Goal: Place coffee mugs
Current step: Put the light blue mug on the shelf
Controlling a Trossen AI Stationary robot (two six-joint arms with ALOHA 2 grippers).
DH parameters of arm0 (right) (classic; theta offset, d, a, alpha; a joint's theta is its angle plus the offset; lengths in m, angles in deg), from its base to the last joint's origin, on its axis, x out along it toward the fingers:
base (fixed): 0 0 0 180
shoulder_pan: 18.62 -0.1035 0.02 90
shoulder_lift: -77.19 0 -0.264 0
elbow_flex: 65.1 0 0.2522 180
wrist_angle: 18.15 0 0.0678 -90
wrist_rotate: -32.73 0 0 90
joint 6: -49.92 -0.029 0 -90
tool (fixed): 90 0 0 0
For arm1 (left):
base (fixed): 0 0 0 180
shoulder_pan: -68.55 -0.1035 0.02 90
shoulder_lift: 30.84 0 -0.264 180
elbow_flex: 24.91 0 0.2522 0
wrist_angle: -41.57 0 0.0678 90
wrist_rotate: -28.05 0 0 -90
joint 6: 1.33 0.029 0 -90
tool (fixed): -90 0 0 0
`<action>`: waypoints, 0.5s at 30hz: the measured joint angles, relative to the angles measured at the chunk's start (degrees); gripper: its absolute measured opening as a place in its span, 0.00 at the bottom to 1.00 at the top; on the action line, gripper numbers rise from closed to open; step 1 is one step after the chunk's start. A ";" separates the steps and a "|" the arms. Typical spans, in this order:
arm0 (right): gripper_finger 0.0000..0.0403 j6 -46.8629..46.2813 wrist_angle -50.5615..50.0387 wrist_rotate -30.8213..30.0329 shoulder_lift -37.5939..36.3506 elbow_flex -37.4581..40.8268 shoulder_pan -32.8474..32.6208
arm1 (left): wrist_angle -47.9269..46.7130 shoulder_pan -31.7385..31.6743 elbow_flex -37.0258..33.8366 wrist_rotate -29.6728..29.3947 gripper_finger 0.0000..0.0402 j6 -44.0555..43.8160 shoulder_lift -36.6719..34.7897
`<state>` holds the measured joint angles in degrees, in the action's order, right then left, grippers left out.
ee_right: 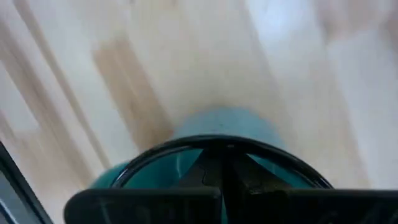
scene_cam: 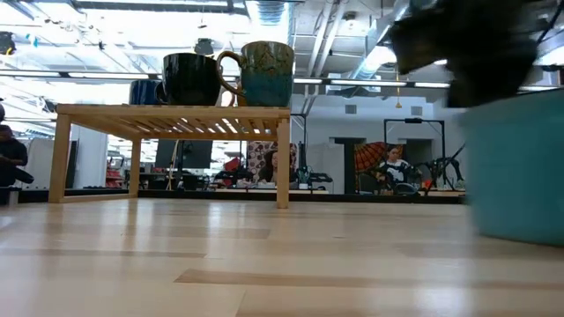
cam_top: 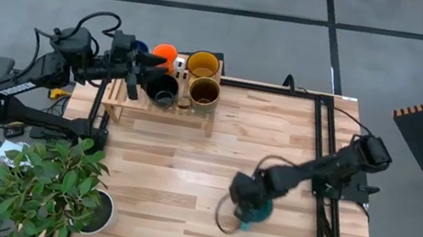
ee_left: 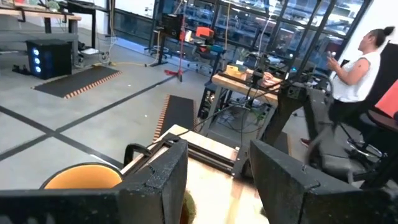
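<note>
A glossy teal mug [cam_top: 258, 213] is seen on the pale, planked wooden table [cam_top: 183, 183], toward its right edge and nearer the front, with the right gripper [cam_top: 248, 200] lowered over its round rim; one dark finger is seen inside the mug in the right wrist view, so the gripper appears clamped on the teal mug's wall [ee_right: 217, 134]. At the table's back left corner a small slatted wooden rack [cam_top: 163, 109] is shown carrying glazed mugs: a black mug [cam_top: 161, 89], an olive-brown mug [cam_top: 204, 92], a yellow mug [cam_top: 203, 65] and an orange mug [cam_top: 165, 52] behind them. In the low view the black mug [scene_cam: 191, 78] and the olive-brown mug [scene_cam: 267, 73] are seen side by side on the rack's top, handles curved. The left gripper [cam_top: 152, 60] is held above the rack, its blocky fingers [ee_left: 158, 180] set apart. A leafy plant in a white pot [cam_top: 97, 213] is placed at the front left corner.
</note>
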<state>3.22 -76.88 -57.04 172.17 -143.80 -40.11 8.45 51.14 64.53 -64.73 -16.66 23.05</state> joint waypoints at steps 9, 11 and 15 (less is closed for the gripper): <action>0.04 15.56 16.30 -0.58 9.02 -4.46 14.04 | 1.43 0.00 0.00 2.97 0.39 -2.39 -0.01; 0.04 18.34 18.95 -0.30 13.41 -8.14 15.64 | 1.76 0.09 0.01 3.62 0.39 -2.51 -0.02; 0.04 21.56 20.74 2.31 21.79 -18.89 17.70 | 2.84 0.17 0.04 4.05 0.39 -3.33 -0.02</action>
<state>24.77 -56.14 -54.73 193.96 -162.69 -22.41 11.29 51.31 64.57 -60.68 -19.99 23.03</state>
